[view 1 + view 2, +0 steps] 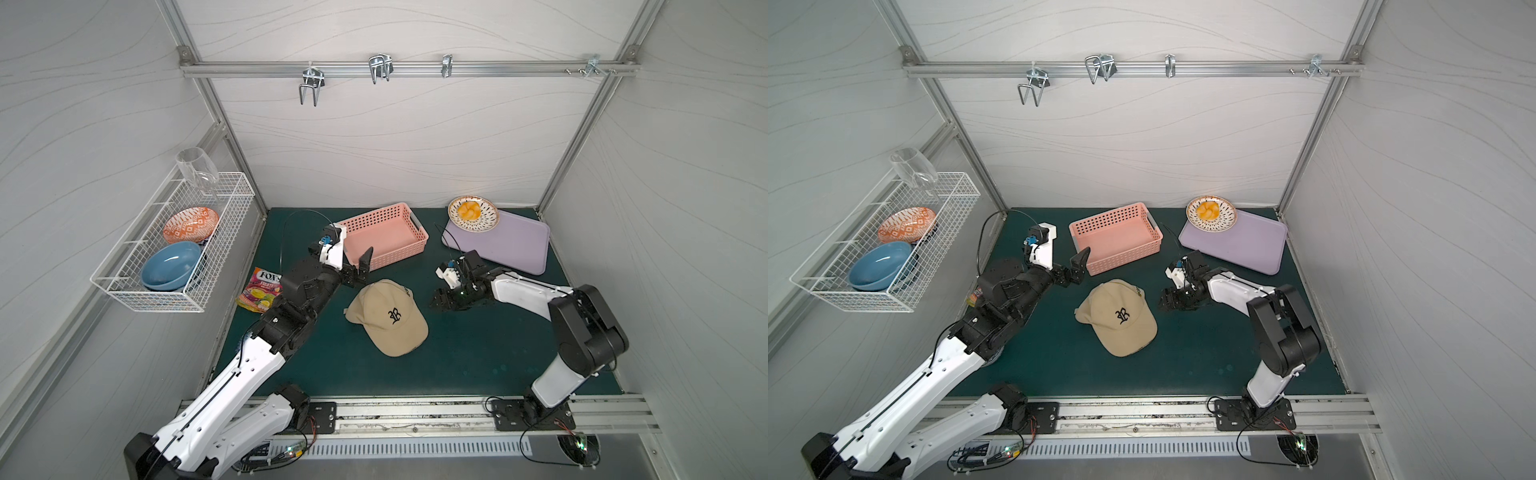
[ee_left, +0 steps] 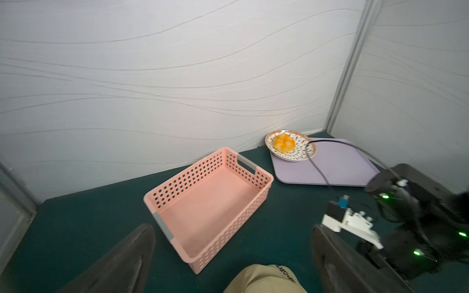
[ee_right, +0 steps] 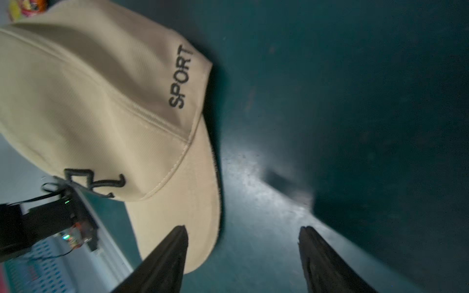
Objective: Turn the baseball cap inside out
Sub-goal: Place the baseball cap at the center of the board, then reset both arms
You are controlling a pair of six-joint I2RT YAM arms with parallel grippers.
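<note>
The baseball cap (image 1: 386,316) (image 1: 1117,318) lies crown up on the green mat, tan outside showing, black monogram on top and brim toward the front. My left gripper (image 1: 356,266) (image 1: 1070,266) hovers just behind the cap's left rear, open wide and holding nothing; the left wrist view has the cap's back edge (image 2: 264,279) below the gripper (image 2: 233,228). My right gripper (image 1: 440,301) (image 1: 1167,301) sits low on the mat just right of the cap, open and apart from it. In the right wrist view the cap (image 3: 101,101) with "SPORT" on its side lies ahead of the gripper (image 3: 244,228).
A pink basket (image 1: 386,237) stands behind the cap. A purple board (image 1: 507,245) at the back right carries a plate (image 1: 488,222) of orange fruit. A candy bag (image 1: 259,291) lies at the mat's left edge. A wire rack (image 1: 124,286) with bowls hangs on the left wall.
</note>
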